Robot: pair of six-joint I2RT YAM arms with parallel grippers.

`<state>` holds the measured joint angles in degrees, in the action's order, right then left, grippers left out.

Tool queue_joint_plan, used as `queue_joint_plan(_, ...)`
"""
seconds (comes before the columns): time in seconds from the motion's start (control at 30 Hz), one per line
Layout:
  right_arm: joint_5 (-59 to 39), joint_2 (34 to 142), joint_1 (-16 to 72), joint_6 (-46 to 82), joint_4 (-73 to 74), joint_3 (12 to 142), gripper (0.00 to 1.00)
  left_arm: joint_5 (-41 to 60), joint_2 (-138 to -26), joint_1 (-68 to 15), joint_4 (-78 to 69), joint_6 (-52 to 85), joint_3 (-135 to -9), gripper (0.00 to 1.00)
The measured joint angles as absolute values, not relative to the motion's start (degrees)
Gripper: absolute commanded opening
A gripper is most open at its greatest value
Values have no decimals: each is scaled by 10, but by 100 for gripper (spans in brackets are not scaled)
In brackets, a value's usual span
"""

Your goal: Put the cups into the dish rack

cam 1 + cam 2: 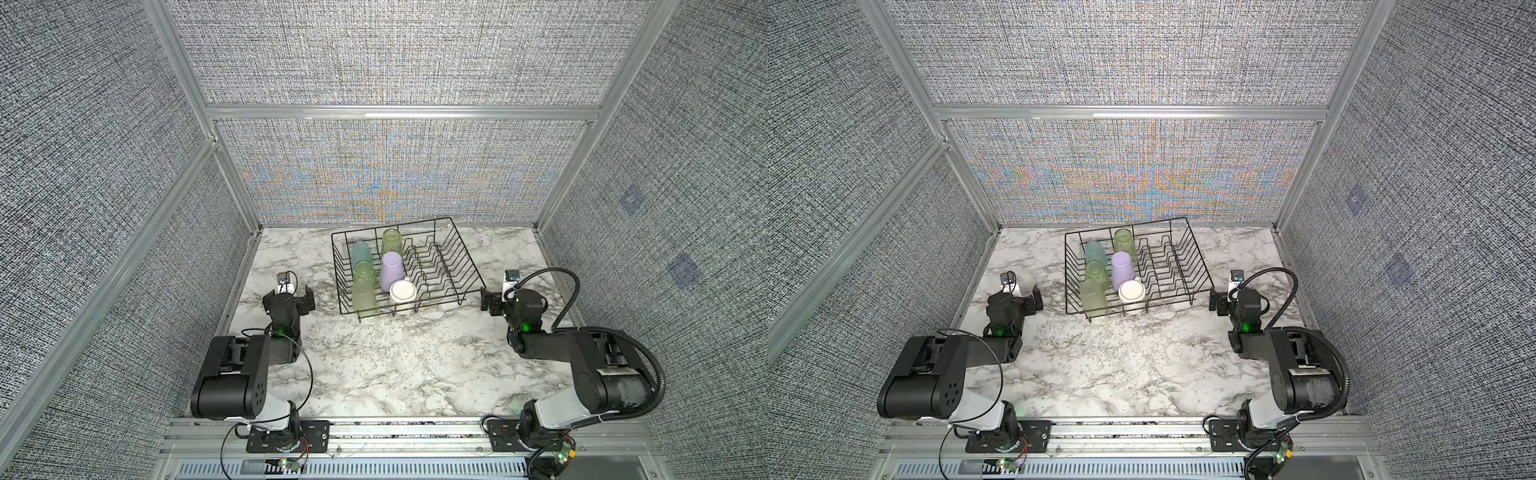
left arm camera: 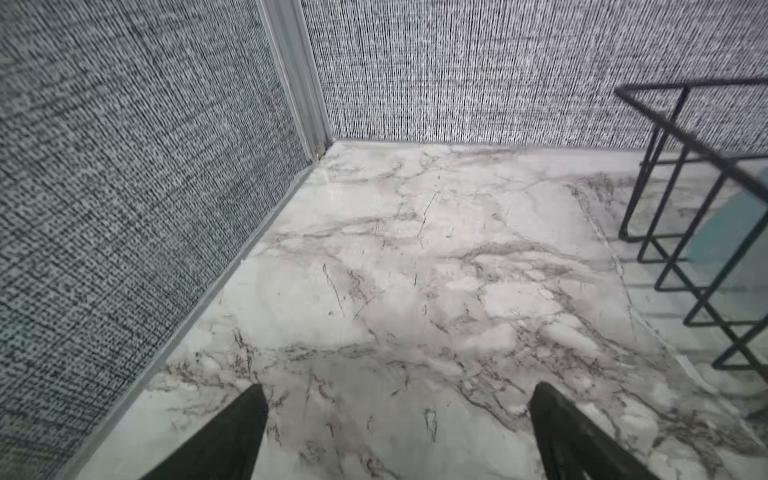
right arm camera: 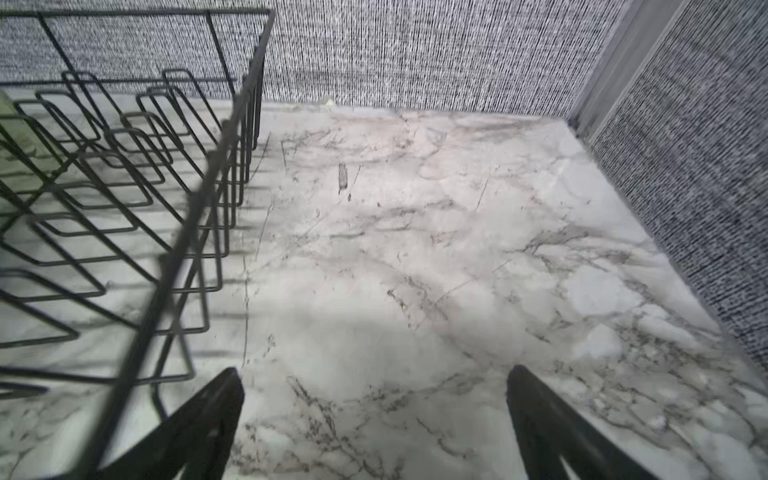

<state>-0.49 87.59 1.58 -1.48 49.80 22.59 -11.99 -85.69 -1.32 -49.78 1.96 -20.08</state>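
The black wire dish rack stands at the back middle of the marble table. Its left half holds several cups: light blue, tall green, shorter green, lilac, frosted yellow-green and white, whose flat white end faces up. My left gripper hovers open left of the rack, holding nothing. My right gripper hovers open by the rack's right near corner, also holding nothing.
Grey fabric walls with aluminium posts close in the table on three sides. In the left wrist view the rack's corner and the blue cup show at the edge. Bare marble lies in front of the rack.
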Motion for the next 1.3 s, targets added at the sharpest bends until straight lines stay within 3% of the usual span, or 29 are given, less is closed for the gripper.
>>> queue_joint_plan(1.3, -4, 881, 19, -17, 469, 229, 99, -114, -851, -13, -484, 26, -205, 99)
